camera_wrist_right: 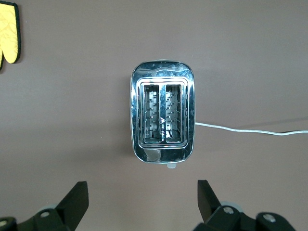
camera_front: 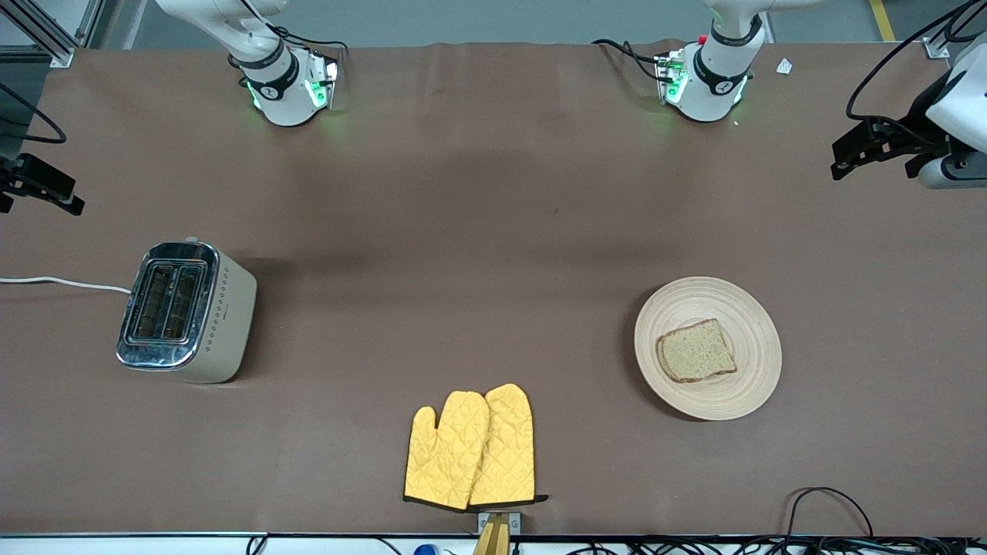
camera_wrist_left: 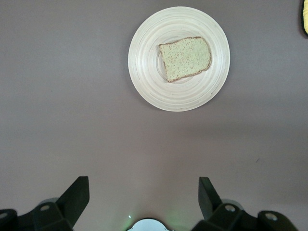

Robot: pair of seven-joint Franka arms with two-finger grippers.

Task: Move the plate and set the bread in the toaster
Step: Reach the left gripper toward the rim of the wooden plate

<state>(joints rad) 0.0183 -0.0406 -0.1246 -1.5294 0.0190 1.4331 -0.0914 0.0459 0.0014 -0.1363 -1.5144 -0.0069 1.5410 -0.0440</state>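
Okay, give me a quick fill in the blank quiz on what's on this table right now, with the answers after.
1. The slice of bread lies on the ____.
2. Both slots of the toaster are ____.
3. The pair of oven mitts is ____ in colour.
4. The left tool and the right tool both have their fingers ____.

Missing words: plate; empty; yellow; open.

You see two white arm bases [camera_front: 287,85] [camera_front: 709,81], black joint bands, green status LEDs lit, black cables at each. Left base carries red button. Gripper fingers [camera_wrist_left: 77,195] [camera_wrist_right: 77,197] matte black, wedge-shaped, on black bodies with round screw heads.
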